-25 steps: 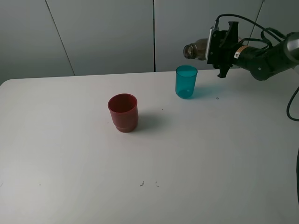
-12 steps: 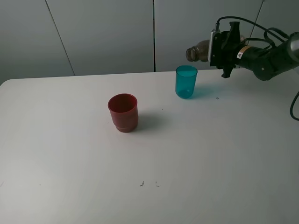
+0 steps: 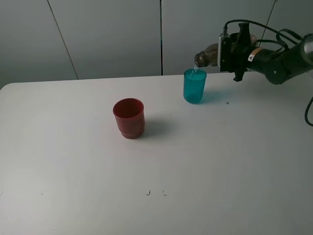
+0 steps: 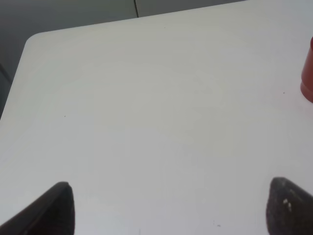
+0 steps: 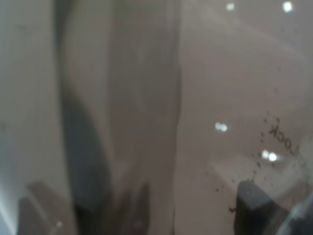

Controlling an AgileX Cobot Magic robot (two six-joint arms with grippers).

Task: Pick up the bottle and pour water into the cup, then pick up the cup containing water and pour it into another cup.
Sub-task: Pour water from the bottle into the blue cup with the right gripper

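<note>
Right wrist view blurred, probably bottle (image 5: 146, 98); red cup (image 4: 308, 68) edge-cropped in left wrist view.

Overhead view: small white/orange sticker (image 3: 253, 55) on the arm just behind the rt gripper (image 3: 224, 51); print too small to read.
Rt wrist view: one legible word, "LOCK" (image 5: 285, 138), dark letters, upside down, off to one side of the gripper. Can't tell if it is printed on the blurred bottle (image 5: 146, 98) or seen thru it.

White table (image 3: 73, 171), grey panelled wall (image 3: 107, 34)
</note>
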